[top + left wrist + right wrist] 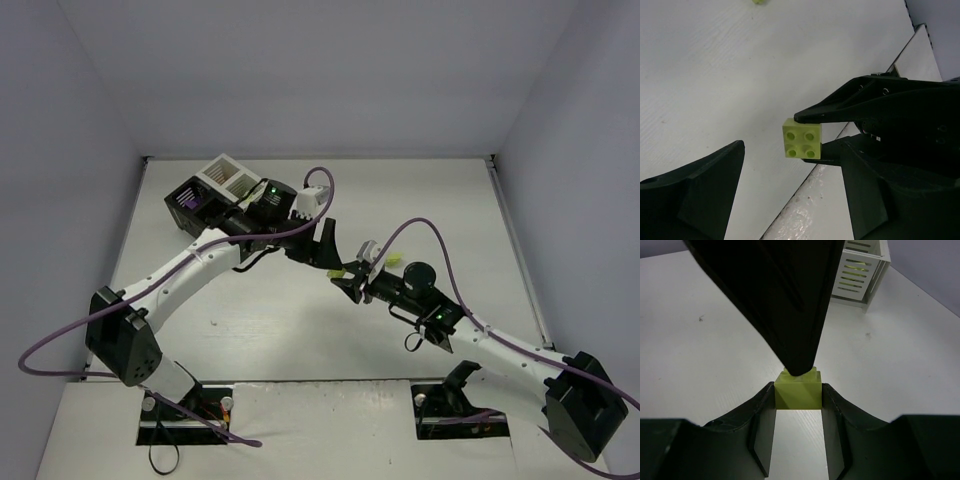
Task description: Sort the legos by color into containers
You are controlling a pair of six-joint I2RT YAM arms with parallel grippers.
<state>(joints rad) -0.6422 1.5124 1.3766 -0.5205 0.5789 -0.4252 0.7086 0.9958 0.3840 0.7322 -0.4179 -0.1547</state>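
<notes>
White worktop (300, 330), mid-frame: right pincer (797, 396) pinches lime lego (802, 137); left pincer (330, 250) spread nearby. Handover toward containers (222, 172) likely next.

Lab test booth: bare white walls (300, 80) enclose a white tabletop (290, 340).

Nothing readable anywhere here, honestly: no text, labels, brand marks or numbers on the arms, the bins, the brick or the table.
</notes>
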